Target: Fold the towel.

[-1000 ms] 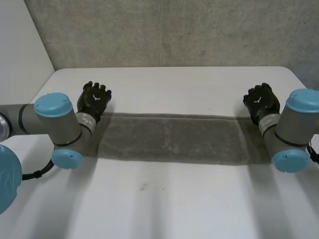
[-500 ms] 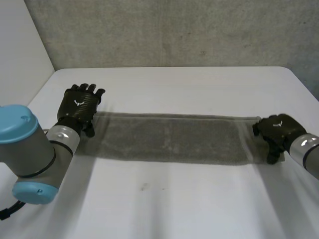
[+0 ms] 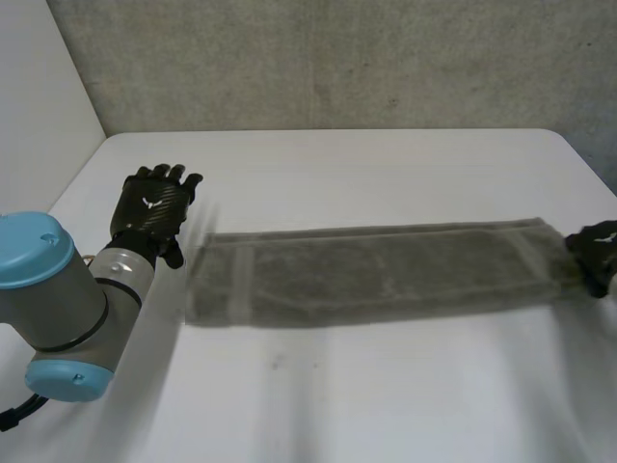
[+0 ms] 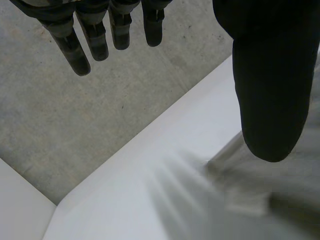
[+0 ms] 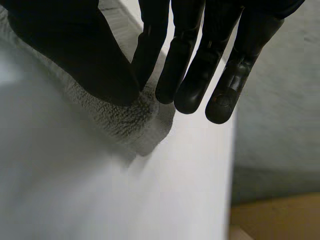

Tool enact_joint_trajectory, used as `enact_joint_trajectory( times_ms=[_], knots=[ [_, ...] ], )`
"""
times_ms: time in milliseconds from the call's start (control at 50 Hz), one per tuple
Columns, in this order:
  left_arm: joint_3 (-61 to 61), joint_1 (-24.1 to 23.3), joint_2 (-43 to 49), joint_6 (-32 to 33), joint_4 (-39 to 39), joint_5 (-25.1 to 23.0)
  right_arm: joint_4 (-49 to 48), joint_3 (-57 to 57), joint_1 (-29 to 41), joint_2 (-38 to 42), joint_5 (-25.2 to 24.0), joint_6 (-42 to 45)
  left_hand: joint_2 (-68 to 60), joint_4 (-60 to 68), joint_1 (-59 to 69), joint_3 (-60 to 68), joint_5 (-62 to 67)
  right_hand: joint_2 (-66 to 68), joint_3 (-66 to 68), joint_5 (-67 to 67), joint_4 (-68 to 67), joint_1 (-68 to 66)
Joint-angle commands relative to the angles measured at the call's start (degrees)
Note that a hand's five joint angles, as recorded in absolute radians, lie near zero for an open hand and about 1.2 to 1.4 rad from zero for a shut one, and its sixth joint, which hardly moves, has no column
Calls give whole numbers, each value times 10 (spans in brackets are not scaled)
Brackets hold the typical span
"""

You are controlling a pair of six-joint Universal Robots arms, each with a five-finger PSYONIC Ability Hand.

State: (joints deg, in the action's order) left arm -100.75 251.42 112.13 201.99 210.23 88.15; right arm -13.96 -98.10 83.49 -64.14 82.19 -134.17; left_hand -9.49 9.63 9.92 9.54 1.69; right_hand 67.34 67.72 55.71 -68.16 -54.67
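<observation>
The towel (image 3: 376, 272) lies as one long grey strip across the white table (image 3: 318, 405), its left end just beside the left hand (image 3: 152, 207) and its right end far over at the table's right side, in the right hand (image 3: 596, 253). The right wrist view shows that hand pinching the fluffy edge of the end between thumb and one fingertip, with the other fingers straight and free beside it. The left hand hangs with its fingers straight and spread and holds nothing, and it looks clear of the cloth. The chief risk lies in this one-sided hold. With the left end unanchored, any pull from the right would likely drag the whole strip toward the table's edge or swing it askew, so the ends would not meet squarely. The pinch also takes so little cloth that the edge could slip out under load
</observation>
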Motion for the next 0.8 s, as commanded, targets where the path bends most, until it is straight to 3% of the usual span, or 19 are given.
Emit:
enact_joint_trajectory(
  times_ms=[20, 300, 340, 420, 460, 500, 520, 560, 620, 800],
  knots=[
    [-1, -1, -1, 0, 0, 1, -5, 17, -25, -7, 16, 9, -5, 4, 1, 5, -17, 127, 123, 143, -118, -253],
    [-7, -1, -2, 0, 1, 1, -8, 21, -3, -52, -63, -48, -5, 4, 1, 5, -17, 127, 123, 143, -118, -253],
    [-7, 0, -2, 0, 1, 1, -10, 27, 72, -87, -94, -58, -5, 4, 1, 5, -17, 127, 123, 143, -118, -253],
    [-7, 2, -4, 0, 2, 1, -15, 43, 150, -95, -117, -71, -5, 4, 1, 5, -17, 127, 123, 143, -118, -253],
    [-7, 2, -8, 0, 2, 2, -18, 56, 189, -96, -120, -74, -5, 4, 1, 5, -17, 127, 123, 143, -118, -253],
    [-7, 6, -13, -1, 2, 2, -19, 91, 272, -86, -121, -86, -5, 4, 1, 5, -17, 127, 123, 143, -118, -253],
    [-7, 6, -13, -1, 2, 2, -20, 91, 273, -85, -121, -87, -5, 4, 1, 5, -17, 127, 123, 143, -118, -253],
    [-7, 7, -13, -1, 3, 2, -20, 112, 316, -64, -120, -95, -5, 4, 1, 5, -17, 127, 123, 143, -118, -253],
    [-8, 7, -14, -1, 9, 2, -19, 179, 441, 7, -115, -107, -5, 4, 1, 5, -17, 127, 123, 143, -118, -253],
    [-8, 15, -14, -2, 16, 3, -18, 242, 546, 134, -116, -105, -5, 4, 1, 5, -17, 127, 123, 143, -118, -253]
  ],
)
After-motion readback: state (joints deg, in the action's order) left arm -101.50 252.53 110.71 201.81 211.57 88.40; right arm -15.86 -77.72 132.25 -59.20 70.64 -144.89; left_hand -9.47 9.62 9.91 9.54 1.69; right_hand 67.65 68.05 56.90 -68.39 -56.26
